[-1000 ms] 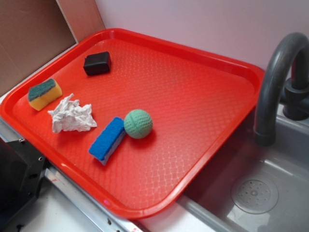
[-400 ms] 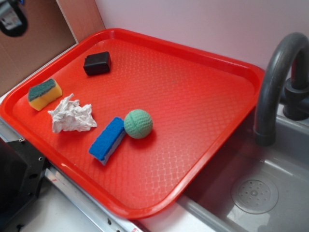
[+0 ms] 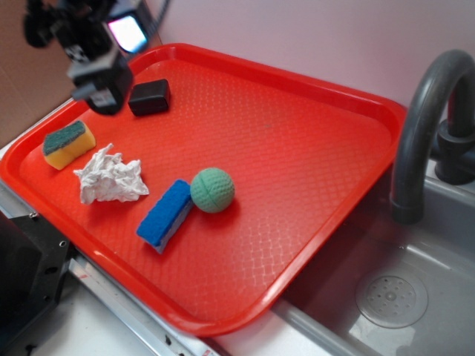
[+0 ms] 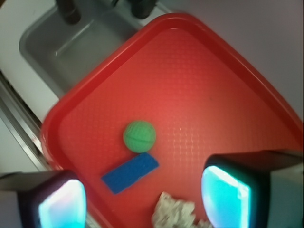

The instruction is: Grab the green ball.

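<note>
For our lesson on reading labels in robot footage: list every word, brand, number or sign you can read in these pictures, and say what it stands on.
None can be read.
Gripper: a small black-and-white patterned patch on its body, too small and blurred to read.
Red tray, green ball, blue sponge, yellow sponge, black block, crumpled paper, faucet: no lettering visible.

Exterior view: fixed, raised, oblique, looking down across the tray (image 3: 312, 133), gripper (image 3: 100, 93) at upper left, sink (image 3: 415, 297) at lower right. Wrist view: high above, facing down past both fingers (image 4: 225, 197). Shared: tray, ball (image 3: 212, 190) (image 4: 139, 136), blue sponge (image 3: 165, 214) (image 4: 130, 172), paper (image 3: 110, 176) (image 4: 175, 212), sink.
</note>
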{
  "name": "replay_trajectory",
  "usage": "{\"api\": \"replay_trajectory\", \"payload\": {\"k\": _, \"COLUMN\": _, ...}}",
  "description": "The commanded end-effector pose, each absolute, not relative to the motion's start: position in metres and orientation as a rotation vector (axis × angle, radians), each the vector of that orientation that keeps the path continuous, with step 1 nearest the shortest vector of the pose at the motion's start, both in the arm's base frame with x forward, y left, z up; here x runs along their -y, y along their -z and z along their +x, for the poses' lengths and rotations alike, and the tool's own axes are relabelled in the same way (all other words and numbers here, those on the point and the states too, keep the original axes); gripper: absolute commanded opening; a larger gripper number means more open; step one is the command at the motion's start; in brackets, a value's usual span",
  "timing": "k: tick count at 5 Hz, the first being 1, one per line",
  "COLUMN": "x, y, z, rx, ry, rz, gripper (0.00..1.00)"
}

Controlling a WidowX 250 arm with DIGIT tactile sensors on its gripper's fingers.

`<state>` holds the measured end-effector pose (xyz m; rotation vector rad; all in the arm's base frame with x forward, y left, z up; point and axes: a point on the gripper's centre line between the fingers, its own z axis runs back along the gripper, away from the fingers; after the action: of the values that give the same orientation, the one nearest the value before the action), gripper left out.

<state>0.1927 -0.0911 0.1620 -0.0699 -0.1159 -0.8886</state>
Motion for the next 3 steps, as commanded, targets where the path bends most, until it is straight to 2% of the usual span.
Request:
{"api": "replay_trajectory", "payload": {"k": 1, "x": 0.116, "y": -0.122, "z": 0.205, "rx": 0.069, "ry": 1.0, "rz": -0.015, "gripper": 1.0}}
{"api": "replay_trajectory", "payload": {"k": 3, "x": 0.116, "y": -0.08, "z": 0.205, "rx": -0.043, "ry": 1.032, "rz": 0.057, "gripper": 1.0}}
